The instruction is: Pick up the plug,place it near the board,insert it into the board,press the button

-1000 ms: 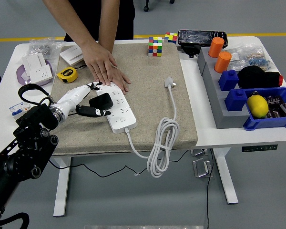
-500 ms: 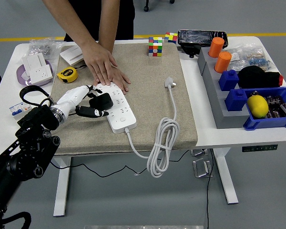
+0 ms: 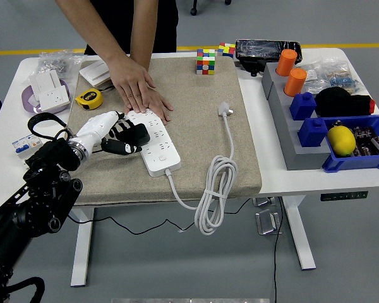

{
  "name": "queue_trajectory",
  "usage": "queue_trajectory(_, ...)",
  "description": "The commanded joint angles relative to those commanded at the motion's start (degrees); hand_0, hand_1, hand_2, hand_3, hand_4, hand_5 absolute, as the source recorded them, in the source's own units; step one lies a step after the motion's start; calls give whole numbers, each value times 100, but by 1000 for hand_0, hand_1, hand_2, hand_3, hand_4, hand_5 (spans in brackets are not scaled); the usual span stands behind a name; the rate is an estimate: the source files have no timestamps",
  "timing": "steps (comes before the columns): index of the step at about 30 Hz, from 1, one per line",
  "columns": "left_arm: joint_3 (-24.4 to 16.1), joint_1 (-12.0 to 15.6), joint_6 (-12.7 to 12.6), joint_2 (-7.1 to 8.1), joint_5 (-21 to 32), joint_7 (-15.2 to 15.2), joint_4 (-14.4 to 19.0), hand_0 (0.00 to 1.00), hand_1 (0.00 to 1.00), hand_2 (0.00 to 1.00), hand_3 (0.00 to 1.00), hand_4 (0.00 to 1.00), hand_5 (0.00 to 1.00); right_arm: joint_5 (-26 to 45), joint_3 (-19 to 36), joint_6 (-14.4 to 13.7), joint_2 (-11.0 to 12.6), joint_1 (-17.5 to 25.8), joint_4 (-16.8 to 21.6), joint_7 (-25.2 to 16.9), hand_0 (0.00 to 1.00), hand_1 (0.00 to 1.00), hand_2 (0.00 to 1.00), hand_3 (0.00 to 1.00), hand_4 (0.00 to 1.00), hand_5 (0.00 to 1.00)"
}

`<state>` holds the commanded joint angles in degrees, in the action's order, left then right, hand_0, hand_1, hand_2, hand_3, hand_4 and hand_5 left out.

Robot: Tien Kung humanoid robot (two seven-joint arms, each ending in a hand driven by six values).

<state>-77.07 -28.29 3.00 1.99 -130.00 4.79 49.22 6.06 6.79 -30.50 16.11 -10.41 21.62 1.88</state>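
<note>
Black plug [image 3: 134,133], blocky and matte, sits left of centre in the frame, resting on the left part of a long white power strip [image 3: 154,141] that lies diagonally on a beige felt mat [image 3: 196,107]. The robot's left hand [image 3: 107,133], white with dark fingertips, reaches in from the lower left on a black arm and closes around the plug: its upper fingers [image 3: 118,118] curl over the plug's far left edge, and a lower finger presses against its near side, so the plug lies held between them. At the upper left of the frame, a person's hand [image 3: 141,92] lies flat, palm down, on the far end of the power strip. The strip's white cable [image 3: 211,189] loops off the mat's near edge at lower centre and ends in a white three-pin plug [image 3: 225,110] lying on the mat right of centre. A yellow tape measure [image 3: 88,97] sits just left of the person's hand.
</note>
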Motion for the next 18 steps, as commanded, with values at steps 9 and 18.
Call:
queue_trajectory(9, -38, -11, -66, -22, 0, -2, -75, 341, 214, 412, 545, 720, 140, 3, 15, -1, 1, 0, -3, -8, 820, 773, 746, 753, 998, 998)
queue_trajectory(18, -84, 26, -48, -19, 0, -31, -9, 338, 187, 277, 482, 704, 138, 6, -5, -8, 0, 6, -2, 3, 820, 773, 747, 753, 998, 998)
